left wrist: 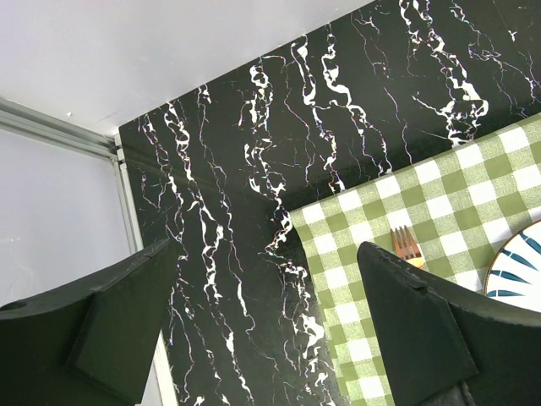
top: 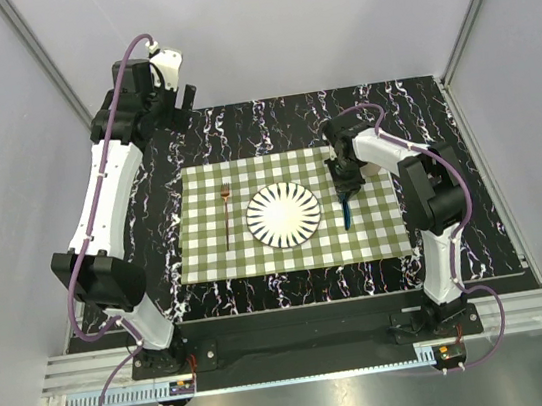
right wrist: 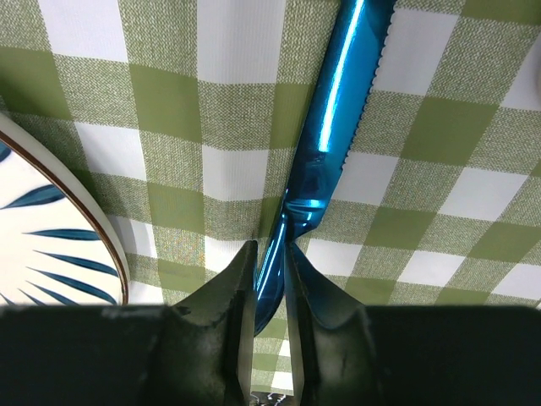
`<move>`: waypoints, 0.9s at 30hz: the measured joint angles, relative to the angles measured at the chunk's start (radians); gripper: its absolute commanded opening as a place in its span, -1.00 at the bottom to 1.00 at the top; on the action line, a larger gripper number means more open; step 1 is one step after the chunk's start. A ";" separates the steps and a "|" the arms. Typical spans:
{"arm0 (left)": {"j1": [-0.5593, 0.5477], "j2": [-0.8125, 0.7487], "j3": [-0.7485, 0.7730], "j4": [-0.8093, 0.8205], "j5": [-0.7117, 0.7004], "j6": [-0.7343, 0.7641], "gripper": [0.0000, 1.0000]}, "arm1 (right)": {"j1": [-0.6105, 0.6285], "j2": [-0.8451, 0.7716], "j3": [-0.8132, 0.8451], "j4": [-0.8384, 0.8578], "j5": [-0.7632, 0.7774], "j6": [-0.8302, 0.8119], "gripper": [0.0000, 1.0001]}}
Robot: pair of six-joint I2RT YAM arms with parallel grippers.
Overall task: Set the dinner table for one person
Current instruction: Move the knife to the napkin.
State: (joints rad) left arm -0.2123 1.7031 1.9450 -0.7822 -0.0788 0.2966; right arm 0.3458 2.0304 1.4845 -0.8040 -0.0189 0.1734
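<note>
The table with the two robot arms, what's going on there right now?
A place is being set for one. The right gripper is shut on a blue knife, gripped at its handle just right of the plate over the checked cloth. I cannot tell whether the knife touches the cloth. A fork lies left of the plate. The left gripper is open and empty above the dinner table's far left part.

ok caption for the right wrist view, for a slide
Right jaws closed on a blue knife, green checked cloth beneath, plate edge at left
</note>
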 measured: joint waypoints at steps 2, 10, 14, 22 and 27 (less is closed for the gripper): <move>0.000 0.000 0.002 0.000 0.000 0.001 0.88 | 0.000 0.000 0.000 0.000 -0.001 0.000 -0.49; 0.000 0.000 0.013 0.000 0.000 0.011 0.88 | 0.000 0.000 0.000 0.001 0.000 0.003 -0.47; 0.000 0.000 0.013 0.001 0.000 0.011 0.88 | 0.000 0.000 -0.005 0.007 0.001 0.003 -0.43; -0.001 0.003 0.021 0.000 0.000 0.011 0.88 | 0.000 0.000 -0.010 0.014 0.001 0.003 -0.25; -0.001 0.003 0.026 0.003 0.000 0.011 0.88 | 0.000 0.000 -0.013 0.017 0.001 0.003 -0.27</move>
State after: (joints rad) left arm -0.2134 1.7065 1.9709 -0.7788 -0.0788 0.3077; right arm 0.3458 2.0300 1.4715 -0.7868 -0.0177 0.1768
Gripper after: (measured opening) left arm 0.940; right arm 0.371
